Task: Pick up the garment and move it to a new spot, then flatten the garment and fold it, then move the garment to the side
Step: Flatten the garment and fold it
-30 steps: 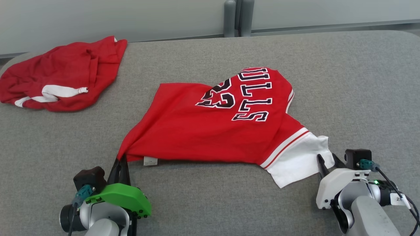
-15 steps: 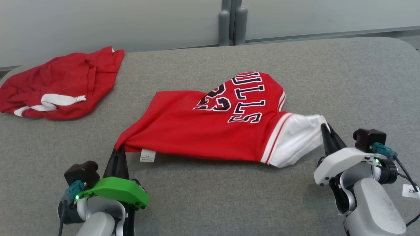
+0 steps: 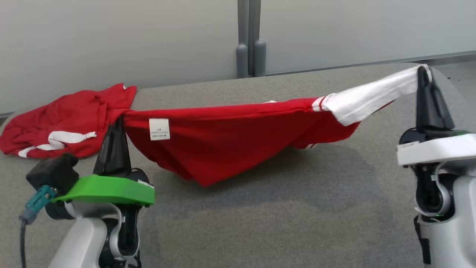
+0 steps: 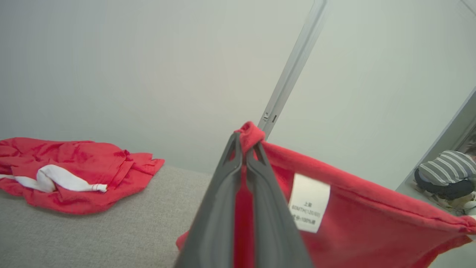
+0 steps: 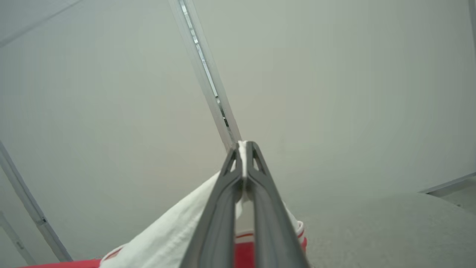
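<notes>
Grey tabletop (image 3: 282, 227), pale wall (image 3: 111, 37) behind: left pincer (image 3: 118, 122) and right pincer (image 3: 422, 71) clamp the hanging jersey (image 3: 230, 141).

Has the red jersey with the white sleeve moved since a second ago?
Yes: up. The jersey lay flat on the table; now it hangs above it between the left claw and right claw.

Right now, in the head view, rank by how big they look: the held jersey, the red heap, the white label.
1. jersey
2. red heap; it lies farther from the camera, so its true size against the jersey is unsure
3. label, plainly smallest
</notes>
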### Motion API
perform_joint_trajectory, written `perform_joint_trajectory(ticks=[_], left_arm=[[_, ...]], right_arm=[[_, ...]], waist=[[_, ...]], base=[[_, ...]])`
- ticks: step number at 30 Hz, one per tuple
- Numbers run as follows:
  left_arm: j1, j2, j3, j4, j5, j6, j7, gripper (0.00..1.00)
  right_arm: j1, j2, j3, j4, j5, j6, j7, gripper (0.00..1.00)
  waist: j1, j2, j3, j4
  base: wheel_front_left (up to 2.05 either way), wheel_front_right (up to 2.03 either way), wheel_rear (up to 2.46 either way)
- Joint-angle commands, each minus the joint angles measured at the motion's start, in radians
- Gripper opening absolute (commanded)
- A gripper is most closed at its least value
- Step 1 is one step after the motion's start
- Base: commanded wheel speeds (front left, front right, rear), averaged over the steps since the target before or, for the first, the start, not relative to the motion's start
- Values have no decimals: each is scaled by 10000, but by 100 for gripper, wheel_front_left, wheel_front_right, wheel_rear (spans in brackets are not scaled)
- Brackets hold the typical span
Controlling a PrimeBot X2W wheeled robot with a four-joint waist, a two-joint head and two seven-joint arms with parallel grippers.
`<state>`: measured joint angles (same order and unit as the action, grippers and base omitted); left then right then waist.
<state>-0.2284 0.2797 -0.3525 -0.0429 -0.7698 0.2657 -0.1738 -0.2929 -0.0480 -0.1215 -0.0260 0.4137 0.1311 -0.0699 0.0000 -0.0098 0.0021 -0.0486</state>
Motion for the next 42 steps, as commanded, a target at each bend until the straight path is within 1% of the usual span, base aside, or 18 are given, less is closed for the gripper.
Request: perform_joint_trajectory(ticks=[1,6,10,12,15,17,19,23,25,27,30,33,34,36,37,38,39,42], left_arm=[[-156,125,85,-171,-70,4,49,0],[-415,558,269,-1857,-205,105,632,0],[-923,1220,414,-3018,-65,193,1454,0],[-1297,1582,456,-3486,83,229,1868,0],[-1827,1902,488,-4135,74,333,2496,0],[-2053,2074,421,-4344,6,372,2951,0],[-2258,2238,379,-4270,48,445,3289,0],[-2446,2259,107,-3660,-217,293,3823,0],[-2671,2279,1,-3099,-288,174,4081,0],[-3137,2295,-186,-2393,-380,15,4457,0],[-4454,2366,-408,-831,-128,-226,4994,0],[-6389,2396,-516,1007,507,-437,5012,0],[-7064,2345,-447,1571,734,-481,4802,0],[-8347,2196,-230,2463,1146,-632,3950,0],[-9313,2049,-157,3128,1430,-1010,2969,0],[-9697,1993,-94,3415,1552,-1187,2412,0],[-9697,1993,-94,3415,1552,-1187,2412,0],[-10272,1916,53,4122,1627,-1742,1232,0]], right_arm=[[69,-45,-90,-252,71,-6,44,0],[-34,-42,-598,-2283,477,-3,316,0],[-332,-41,-942,-3634,578,-3,741,0],[-583,-42,-1096,-4093,689,-3,1011,0],[-948,-41,-1256,-4618,545,-3,1402,0],[-1155,-39,-1388,-4750,488,-3,1645,0],[-1324,-39,-1475,-4746,352,-3,1857,0],[-1470,-36,-1215,-4159,334,-3,2295,0],[-1616,-40,-878,-3654,247,-1,2485,0],[-2129,-114,-486,-3020,139,-1,2609,0],[-3555,-273,56,-1565,-141,-1,2571,0],[-5687,-289,89,134,-639,-1,1851,0],[-6433,-251,-52,647,-813,-1,1453,0],[-7663,-156,-321,1530,-1141,-3,644,0],[-8580,-107,-579,2213,-1322,-4,-69,0],[-8890,-89,-652,2481,-1315,-4,-370,0],[-8890,-89,-652,2481,-1315,-4,-370,0],[-9111,-41,-457,2975,-1225,-3,-871,0]], waist=[[0,98,-177,-102],[0,98,-316,-138],[0,98,-389,-124],[0,98,-402,-128],[0,98,-389,-148],[0,98,-365,-134],[0,98,-311,-117],[0,98,-103,-107],[0,98,96,-101],[0,98,436,-117],[0,98,1037,-212],[0,98,1601,-406],[0,98,1770,-506],[0,98,2055,-720],[0,98,2293,-890],[0,98,2392,-974],[0,98,2392,-974],[0,98,2727,-1206]], base=[[0,0,0],[0,0,0],[0,0,0],[0,0,0],[0,0,0],[0,0,0],[0,0,0],[0,0,0],[0,0,0],[0,0,0],[0,0,0],[0,0,0],[0,0,0],[0,0,0],[0,0,0],[0,0,0],[0,0,0],[0,0,0]])
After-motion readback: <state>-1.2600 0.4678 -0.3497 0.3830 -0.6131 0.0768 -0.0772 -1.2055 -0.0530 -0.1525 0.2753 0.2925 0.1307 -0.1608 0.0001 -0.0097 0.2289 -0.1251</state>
